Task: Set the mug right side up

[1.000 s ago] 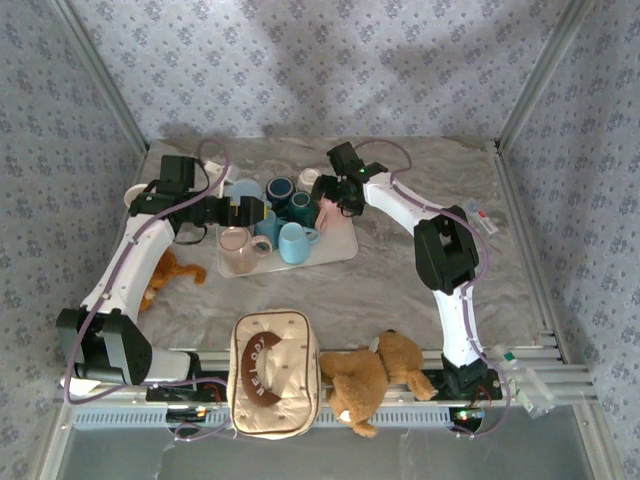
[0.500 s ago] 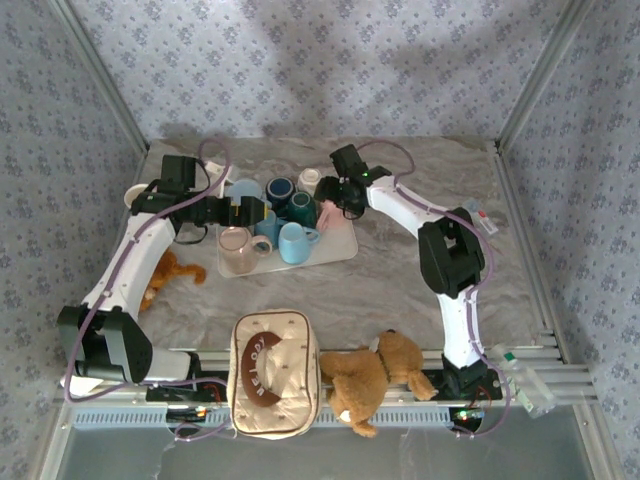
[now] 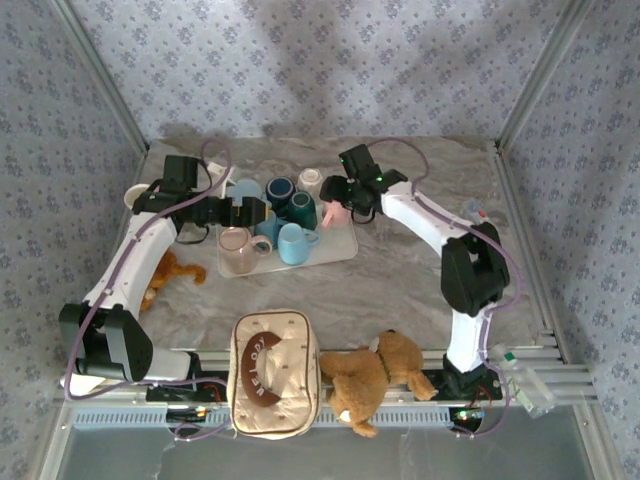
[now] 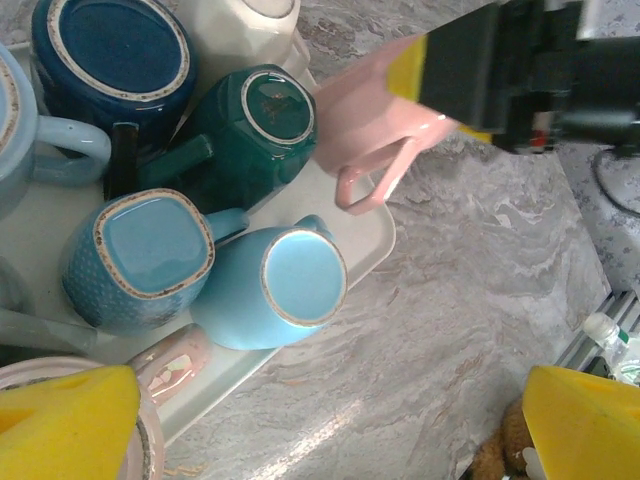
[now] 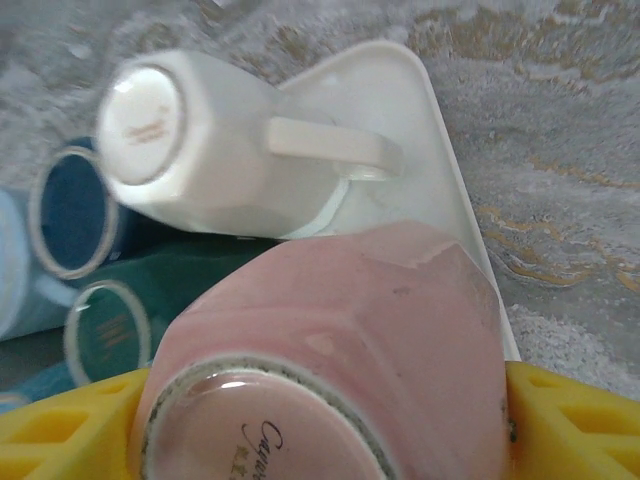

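Over the right end of the white tray, the right pincer is clenched on the pink mug, its yellow fingers pressing 2 opposite sides and the mug's base facing the wrist camera. Beside it, a white mug and a teal mug sit upside down. The left pincer hangs released over the tray's left part, above the marble worktop.

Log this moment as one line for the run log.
right pincer: shut on pink mug | pink mug: above tray edge, not yet upright | left pincer: open over tray
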